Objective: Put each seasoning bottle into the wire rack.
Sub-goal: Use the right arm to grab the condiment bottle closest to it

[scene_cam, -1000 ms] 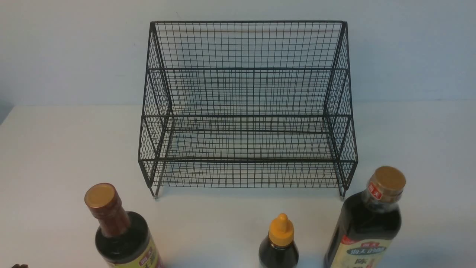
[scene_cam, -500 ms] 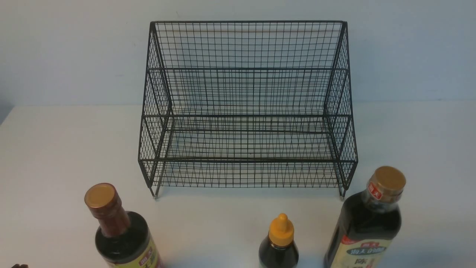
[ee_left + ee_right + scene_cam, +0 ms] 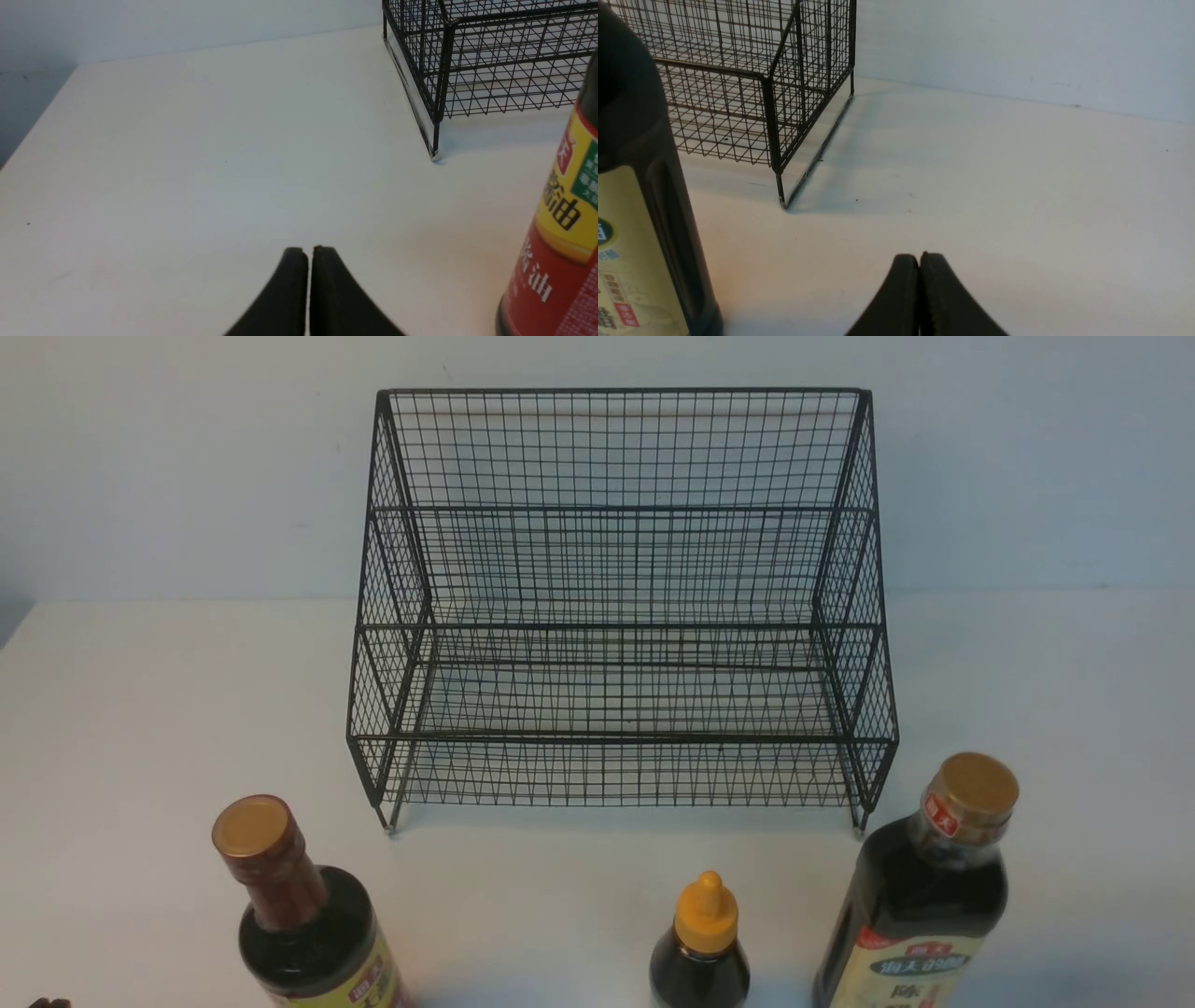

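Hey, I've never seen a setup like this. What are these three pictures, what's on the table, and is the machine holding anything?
It is a robot with two arms. The wide picture comes from a camera between the arms, looking forward. The other two come from a camera on each wrist, showing the black tips of the left gripper and right gripper, both shut, holding nothing. On the white table stands an empty black wire rack. In front of it stand three dark sauce bottles: a yellow-label bottle, a small orange-capped bottle and a tall cream-label bottle.
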